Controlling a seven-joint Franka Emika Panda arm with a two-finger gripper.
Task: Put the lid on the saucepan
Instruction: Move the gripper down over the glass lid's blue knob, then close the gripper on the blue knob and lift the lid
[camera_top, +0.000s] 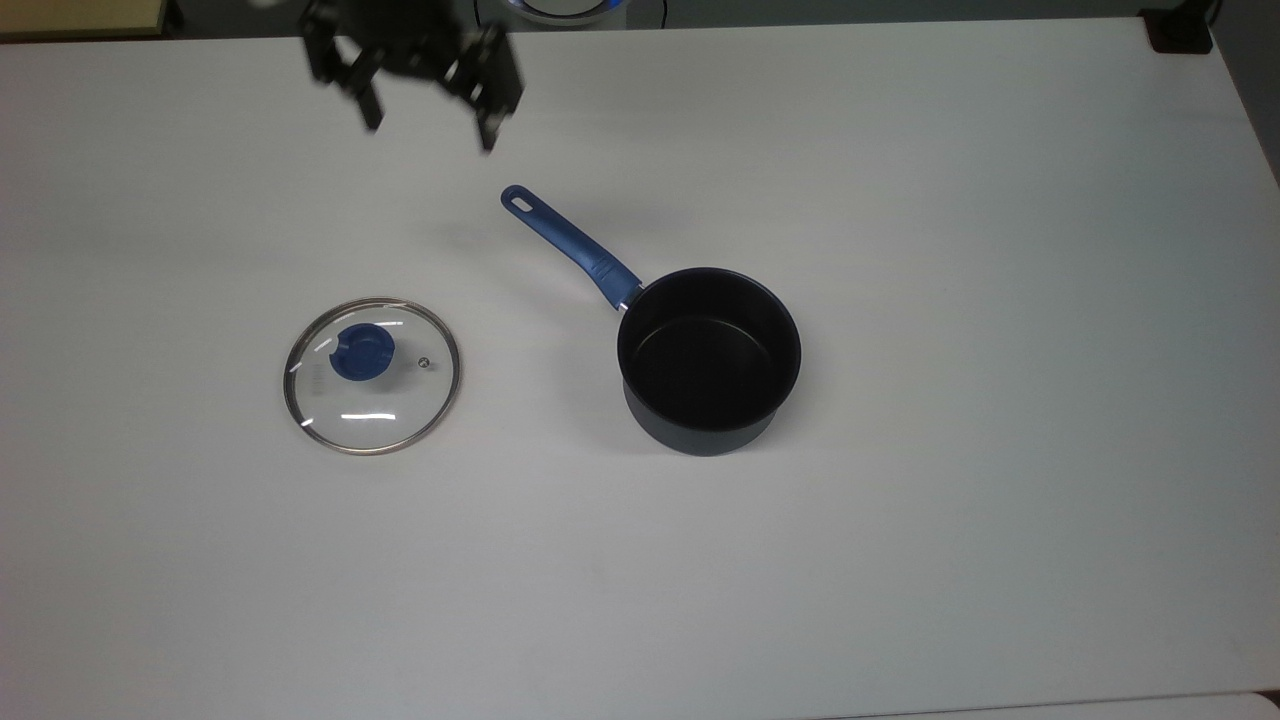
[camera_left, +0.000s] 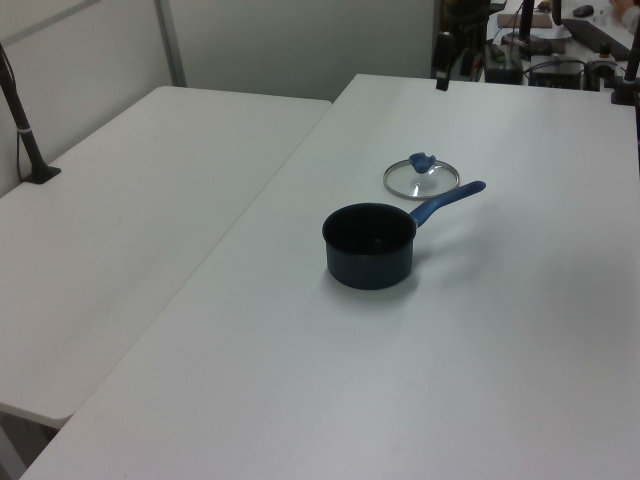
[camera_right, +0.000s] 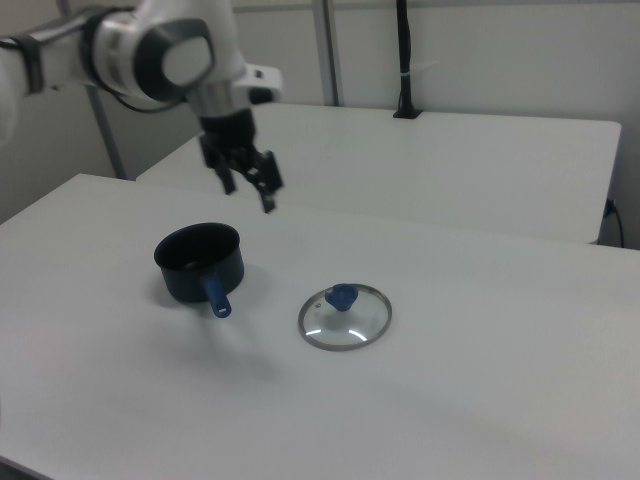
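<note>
The lid, a clear glass disc with a steel rim and a blue knob, lies flat on the white table at the top view's left. The saucepan stands upright to the top view's right of it, dark with a black, empty inside. Its blue handle points up and left. My gripper hangs open in the air above the table, beyond the handle's loop end and far from the lid. In the right view my gripper is above and behind the saucepan, with the lid lower right.
A second white table adjoins along the left view's left, with a black clamped post on it. A black clamp sits at the top view's top right corner. Cluttered benches lie beyond the far edge.
</note>
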